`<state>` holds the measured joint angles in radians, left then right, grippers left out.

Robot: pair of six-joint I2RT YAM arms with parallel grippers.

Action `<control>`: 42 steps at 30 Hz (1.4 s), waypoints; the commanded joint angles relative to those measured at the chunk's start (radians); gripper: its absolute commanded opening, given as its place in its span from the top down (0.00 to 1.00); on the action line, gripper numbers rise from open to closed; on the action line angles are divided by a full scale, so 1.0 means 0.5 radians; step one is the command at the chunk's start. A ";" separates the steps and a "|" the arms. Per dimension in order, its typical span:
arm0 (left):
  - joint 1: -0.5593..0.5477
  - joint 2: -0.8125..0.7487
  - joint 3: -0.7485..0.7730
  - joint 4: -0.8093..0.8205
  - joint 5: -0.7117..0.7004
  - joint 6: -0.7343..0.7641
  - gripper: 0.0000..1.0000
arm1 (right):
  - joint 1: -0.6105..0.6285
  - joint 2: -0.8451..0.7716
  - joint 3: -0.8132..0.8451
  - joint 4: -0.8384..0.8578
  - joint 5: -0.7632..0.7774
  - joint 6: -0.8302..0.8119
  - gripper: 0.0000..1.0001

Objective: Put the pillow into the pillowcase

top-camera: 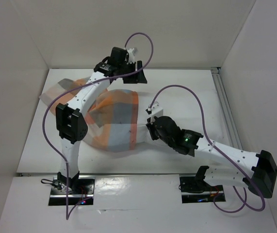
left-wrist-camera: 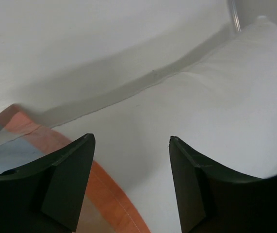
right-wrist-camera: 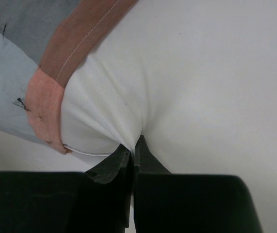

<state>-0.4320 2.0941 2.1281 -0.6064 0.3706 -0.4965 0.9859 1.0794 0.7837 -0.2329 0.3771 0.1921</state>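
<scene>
- The table (top-camera: 187, 87) carries the pillow (right-wrist-camera: 201, 73), which is partly inside the case with its bare white end bulging from the mouth. It looks light, plump and squashy, so a pinched fold should hold best.
- The pillowcase (top-camera: 114, 121) is thin, limp cloth, best gripped at its orange edge.
- The right gripper (right-wrist-camera: 134, 145) is clamped on a pillow fold.
- The left gripper (left-wrist-camera: 130, 141) is spread above the edge and holds nothing.

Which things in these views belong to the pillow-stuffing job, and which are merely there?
Part of the job:
- pillow, pinched by the right end effector
- pillowcase, pulled part-way over it
- left end effector, open, holding nothing

Merely there:
- table
- metal rail along its right edge
- purple cables on the arms
</scene>
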 commanded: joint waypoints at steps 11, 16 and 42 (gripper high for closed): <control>-0.078 0.212 0.246 -0.588 -0.717 0.208 0.21 | 0.016 0.007 0.046 0.125 0.010 0.009 1.00; -0.078 0.135 0.125 -0.560 -0.711 0.229 0.42 | 0.016 0.047 0.046 0.144 0.010 0.009 1.00; -0.314 -0.283 0.035 -0.008 0.418 0.045 1.00 | 0.126 0.191 0.362 0.325 -0.046 -0.163 1.00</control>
<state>-0.5213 1.9488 2.1052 -0.6960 0.4313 -0.4263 1.0103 1.1889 0.8482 -0.2264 0.3557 0.1463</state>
